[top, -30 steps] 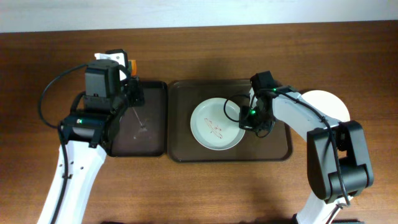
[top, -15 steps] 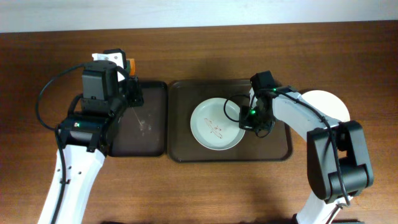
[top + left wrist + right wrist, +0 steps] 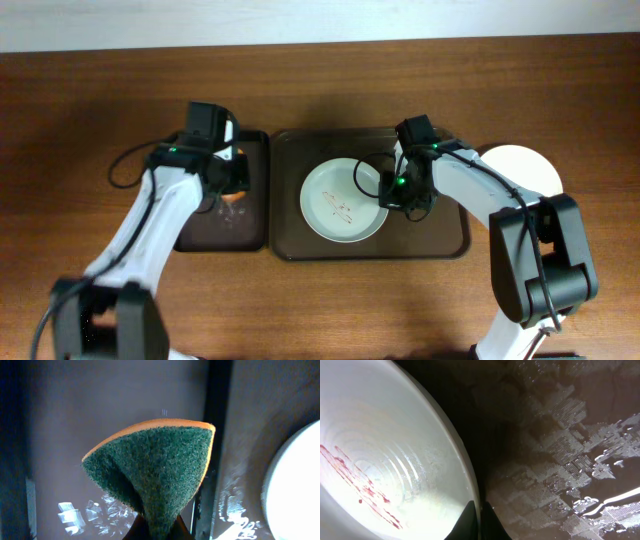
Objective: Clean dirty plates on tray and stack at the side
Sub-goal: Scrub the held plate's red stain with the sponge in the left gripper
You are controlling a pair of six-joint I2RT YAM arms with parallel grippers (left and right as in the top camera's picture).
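Observation:
A pale mint plate [image 3: 340, 205] with red-brown sauce streaks lies in the dark brown tray [image 3: 445, 235]. My right gripper [image 3: 393, 190] is shut on its right rim. In the right wrist view the rim [image 3: 465, 470] runs between the fingertips [image 3: 479, 519], with the streaks [image 3: 360, 485] to the left. My left gripper [image 3: 231, 183] is shut on a folded green-and-orange sponge [image 3: 155, 470] over the right side of the black tray [image 3: 200, 232]; the plate's edge [image 3: 297, 485] shows at the right of the left wrist view. A white plate [image 3: 525, 165] lies on the table to the right, partly behind my right arm.
The black tray's wet floor [image 3: 75, 435] and the brown tray's floor [image 3: 250, 415] lie side by side with a narrow gap between them. The brown tray's floor is also wet [image 3: 570, 445]. Bare wooden table [image 3: 320, 310] lies in front of both trays.
My left arm has swung right and lowered the sponge from the black tray's back-left corner to its right side. The mint plate has shifted slightly left in my right gripper.

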